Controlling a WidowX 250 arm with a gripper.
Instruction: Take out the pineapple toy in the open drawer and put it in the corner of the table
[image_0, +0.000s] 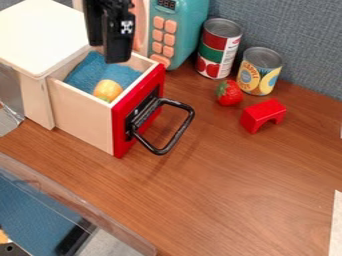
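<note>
- Currently pick step, prob. pre-grasp; gripper (113, 54) over drawer (81, 116), open/shut can't tell.
- Toy (107, 90) in drawer on cloth (85, 72), nr red front (119, 130).
- Next: align w/ toy, lower, grip, clear rim.

The rounded yellow-orange pineapple toy (107, 90) lies on blue cloth (125, 75) inside the open, red-fronted drawer (83, 115).

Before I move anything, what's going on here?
The robot's black gripper hangs over the back part of the open red-fronted drawer, with nothing visible in its grasp. The yellow-orange toy is in the drawer, near its front, by a blue cloth. It has not been taken out to the table yet.
</note>
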